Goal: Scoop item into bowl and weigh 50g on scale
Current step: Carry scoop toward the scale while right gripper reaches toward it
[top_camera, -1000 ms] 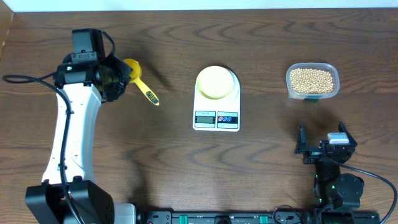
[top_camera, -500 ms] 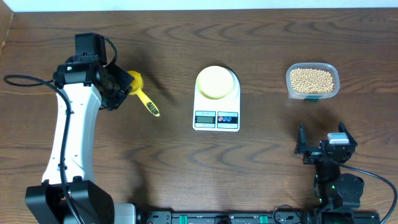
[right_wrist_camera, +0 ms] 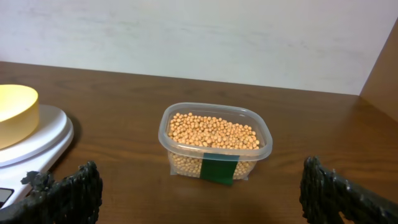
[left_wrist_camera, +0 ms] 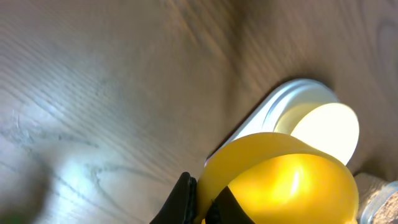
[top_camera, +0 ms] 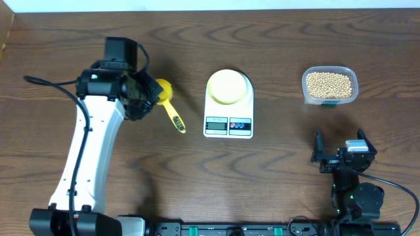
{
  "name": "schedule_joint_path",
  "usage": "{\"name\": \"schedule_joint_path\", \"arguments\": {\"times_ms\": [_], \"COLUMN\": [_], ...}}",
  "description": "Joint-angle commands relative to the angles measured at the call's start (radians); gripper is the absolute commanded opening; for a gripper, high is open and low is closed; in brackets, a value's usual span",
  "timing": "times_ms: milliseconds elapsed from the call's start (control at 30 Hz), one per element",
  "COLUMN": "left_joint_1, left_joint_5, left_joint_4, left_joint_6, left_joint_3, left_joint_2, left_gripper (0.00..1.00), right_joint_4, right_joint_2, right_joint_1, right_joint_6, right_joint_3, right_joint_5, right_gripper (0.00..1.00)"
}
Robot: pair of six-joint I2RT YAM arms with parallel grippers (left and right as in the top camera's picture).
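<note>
My left gripper is shut on a yellow measuring scoop, left of the scale; the scoop's handle points toward the front right. In the left wrist view the dark fingers pinch the wall of the scoop's cup, which looks empty. The white scale carries the pale yellow-green bowl, seen also beyond the scoop as the scale and bowl. The tan beans fill a clear container. My right gripper stands open and empty, its fingers well short of the container.
The clear container has a green label on its near side. A pale wall runs behind the table's far edge. A black cable trails from the left arm. The bowl on the scale is at the right wrist view's left edge.
The left arm has swung right toward the scale, carrying the yellow scoop with it. The right arm, scale, bowl and container have not moved.
</note>
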Motion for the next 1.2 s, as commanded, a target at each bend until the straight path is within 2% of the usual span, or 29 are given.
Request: {"name": "schedule_joint_path", "arguments": {"times_ms": [0, 233, 400, 533, 633, 733, 833, 1033, 1167], "left_joint_1": [-0.037, -0.074, -0.108, -0.145, -0.165, -0.175, -0.175, -0.175, -0.186], "left_joint_5": [-0.013, -0.016, -0.084, -0.119, -0.120, -0.120, -0.119, -0.118, -0.091], "left_joint_4": [-0.024, -0.020, -0.004, 0.034, 0.076, 0.123, 0.150, 0.247, 0.345], "left_joint_6": [-0.028, -0.039, -0.161, -0.240, -0.249, -0.249, -0.277, -0.351, -0.375], "left_joint_3": [0.005, 0.005, 0.005, 0.005, 0.005, 0.005, 0.005, 0.005, 0.005], "left_joint_2": [-0.008, -0.008, -0.008, -0.008, -0.008, -0.008, -0.008, -0.008, -0.008], "left_gripper": [0.08, 0.07, 0.07, 0.08, 0.08, 0.07, 0.08, 0.07, 0.07], "right_joint_4": [-0.002, -0.004, 0.016, 0.036, 0.058, 0.100, 0.129, 0.139, 0.138], "right_joint_2": [-0.007, -0.007, -0.007, -0.007, -0.007, -0.006, 0.008, 0.130, 0.341], "right_joint_1": [0.010, 0.009, 0.010, 0.010, 0.010, 0.009, 0.009, 0.008, 0.008], "right_joint_6": [-0.004, -0.013, 0.003, 0.066, 0.097, 0.201, 0.299, 0.321, 0.321], "right_joint_3": [-0.002, -0.002, -0.002, -0.002, -0.002, 0.000, 0.000, 0.099, 0.249], "right_joint_5": [0.001, 0.031, 0.004, -0.156, -0.266, -0.415, -0.476, -0.576, -0.655], "right_gripper": [0.99, 0.99, 0.99, 0.99, 0.99, 0.99, 0.99, 0.99, 0.99]}}
